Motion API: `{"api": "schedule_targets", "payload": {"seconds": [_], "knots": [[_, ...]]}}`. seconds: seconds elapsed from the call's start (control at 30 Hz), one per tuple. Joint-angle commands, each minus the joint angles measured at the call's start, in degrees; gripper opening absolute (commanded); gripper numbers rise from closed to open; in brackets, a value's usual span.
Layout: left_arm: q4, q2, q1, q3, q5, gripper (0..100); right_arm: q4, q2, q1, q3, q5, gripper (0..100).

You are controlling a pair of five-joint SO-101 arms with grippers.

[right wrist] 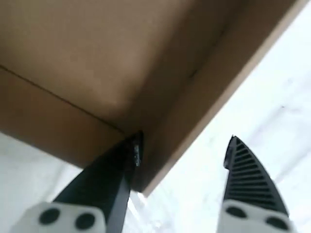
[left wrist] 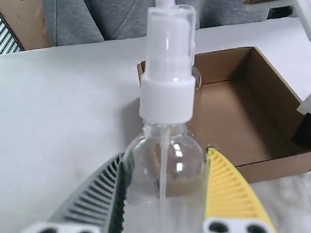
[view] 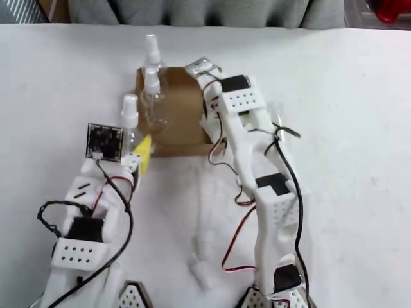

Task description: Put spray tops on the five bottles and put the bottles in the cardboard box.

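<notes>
My left gripper (left wrist: pixel 165 158) is shut on a clear bottle (left wrist: pixel 165 160) that carries a white spray top (left wrist: pixel 167 73). In the high view this bottle (view: pixel 130 122) stands upright at the front left corner of the cardboard box (view: pixel 183 131), with my left gripper (view: pixel 136 153) low around it. A second topped bottle (view: pixel 153 96) stands inside the box. A third bottle (view: pixel 152 52) rises at the box's far edge. My right gripper (right wrist: pixel 184 141) is open astride a corner of the box wall (right wrist: pixel 194 97), and it sits at the box's right side (view: pixel 209 122).
A clear piece with a white end (view: pixel 201 271) lies on the table between the two arms. Another clear item (view: pixel 281 123) shows beside the right arm. The white table (view: pixel 347 96) is bare to the far right and far left.
</notes>
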Motion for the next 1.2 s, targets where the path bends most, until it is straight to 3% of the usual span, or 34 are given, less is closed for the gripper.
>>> {"api": "schedule_targets", "payload": {"seconds": [0.0,0.27,0.53,0.63,0.9,1.17], "knots": [[-2.0,0.3,-0.7,-4.0,0.2,2,4.1,-3.3,-0.6,-6.6,-0.2,23.8],[-2.0,0.3,-0.7,-4.0,0.2,2,11.6,-3.3,-0.7,-14.2,-0.7,23.1],[-2.0,0.4,-0.7,-4.0,0.2,2,14.5,-3.4,-1.4,-18.2,-0.7,2.9],[-2.0,0.4,-0.7,-4.0,0.2,2,14.5,-4.9,-0.1,-17.3,-0.7,1.9],[-3.9,0.4,-4.0,-4.9,0.9,2,14.5,-14.8,-0.4,-5.1,-0.7,1.5],[-4.3,0.4,-10.8,-8.3,10.2,2,14.4,-28.4,-0.7,13.0,-0.7,1.5]]}}
